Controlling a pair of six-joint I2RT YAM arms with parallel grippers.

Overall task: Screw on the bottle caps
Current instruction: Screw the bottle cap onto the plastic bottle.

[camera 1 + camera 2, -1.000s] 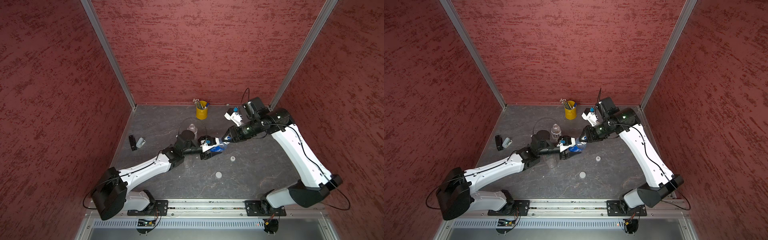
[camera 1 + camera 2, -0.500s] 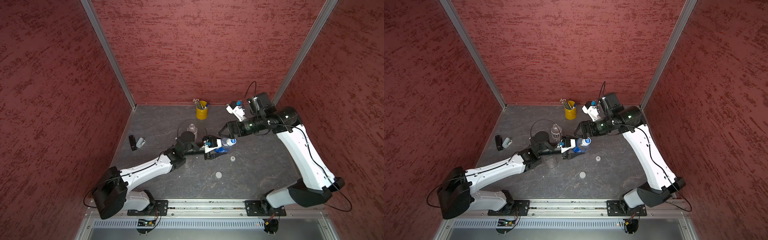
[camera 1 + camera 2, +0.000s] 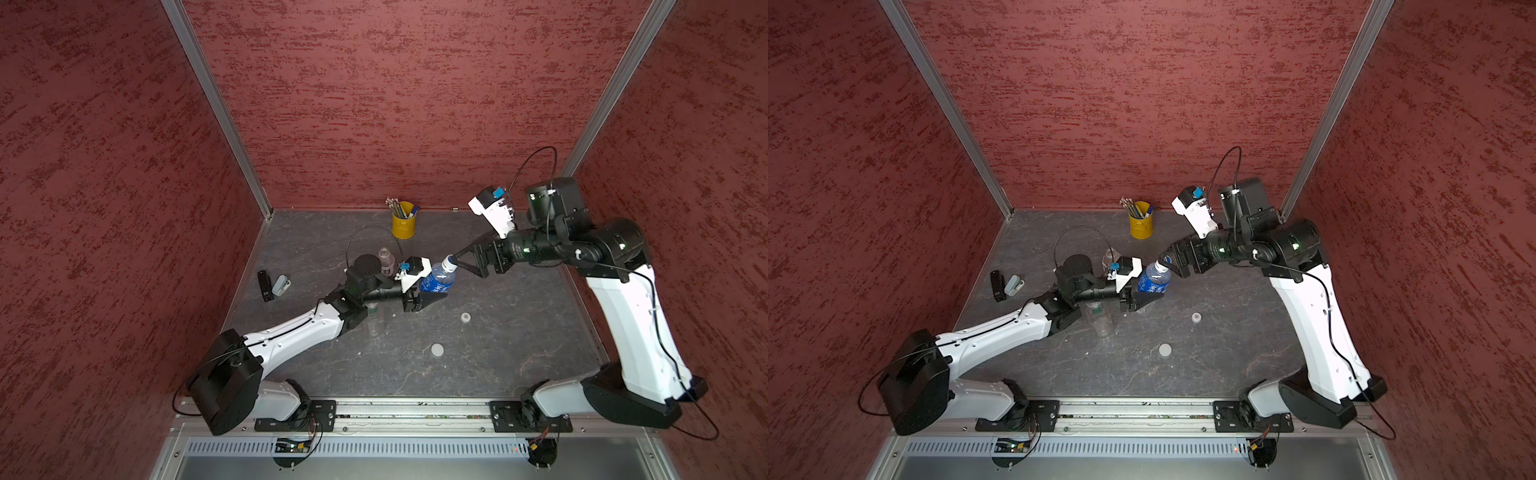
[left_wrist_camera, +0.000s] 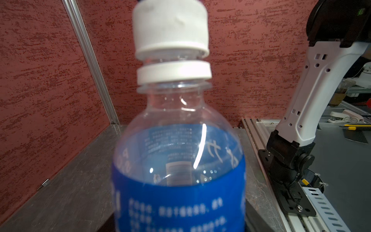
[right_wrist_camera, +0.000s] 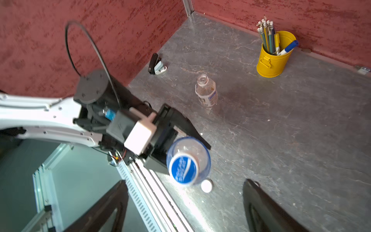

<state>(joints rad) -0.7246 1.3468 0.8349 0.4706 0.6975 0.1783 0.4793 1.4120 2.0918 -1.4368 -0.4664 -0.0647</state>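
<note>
- Three walls [image 3: 374, 104] of rough, dark-red textured panelling close in the work cell at the back and on both sides.
- Slim aluminium posts [image 3: 216, 108] run up the two rear corners.
- The grey, marble-veined tabletop [image 3: 519, 332] lies in even light, with a soft sheen in the right wrist view.
- A yellow pencil cup [image 3: 403, 224] stands near the back wall.
- An aluminium rail [image 3: 415, 409] and a slotted metal strip [image 3: 415, 448] edge the front.
</note>
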